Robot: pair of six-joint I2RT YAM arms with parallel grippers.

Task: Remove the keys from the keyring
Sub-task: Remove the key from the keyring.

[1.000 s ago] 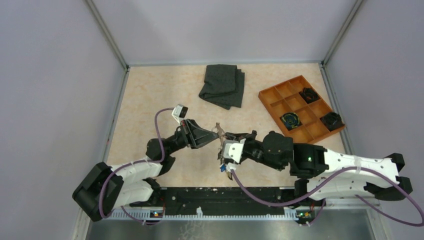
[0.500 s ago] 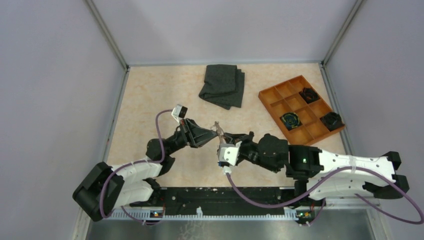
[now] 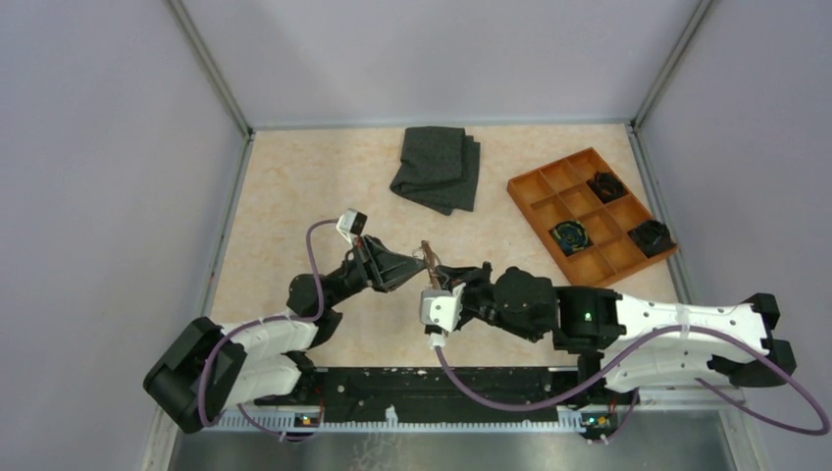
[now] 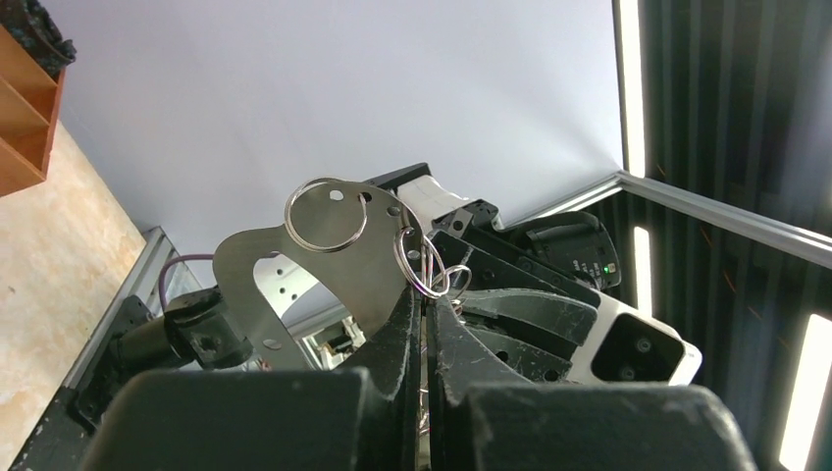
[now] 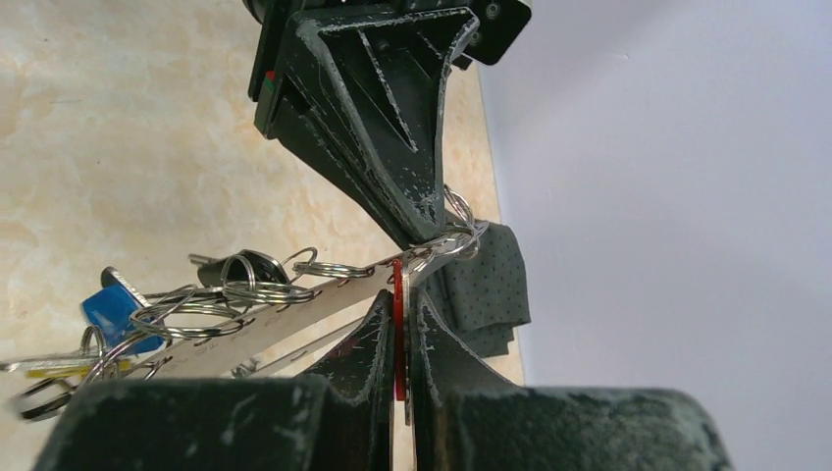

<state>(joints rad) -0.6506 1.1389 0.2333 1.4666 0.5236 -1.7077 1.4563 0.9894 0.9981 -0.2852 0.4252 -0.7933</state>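
Note:
The keyring (image 4: 324, 260) is a pale grey curved metal band with small holes and split rings. My left gripper (image 4: 424, 302) is shut on its end where small rings hang. In the right wrist view the keyring (image 5: 285, 319) runs left, carrying several rings, a blue-headed key (image 5: 108, 309) and a dark-headed key (image 5: 240, 267). My right gripper (image 5: 397, 329) is shut on a red-headed key (image 5: 397, 294) beside the band, tip to tip with the left fingers (image 5: 383, 128). From above, left gripper (image 3: 417, 263) and right gripper (image 3: 449, 279) meet at the keyring (image 3: 429, 255), held above the table.
A folded dark grey cloth (image 3: 437, 169) lies at the back centre and also shows in the right wrist view (image 5: 481, 285). An orange compartment tray (image 3: 549, 196) with black clumps stands at the right. Grey walls close in the table on three sides.
The right arm has shifted slightly left, but its fingertips have barely moved. The bunch of keys that hung below its wrist camera no longer shows from above. The left arm has barely moved.

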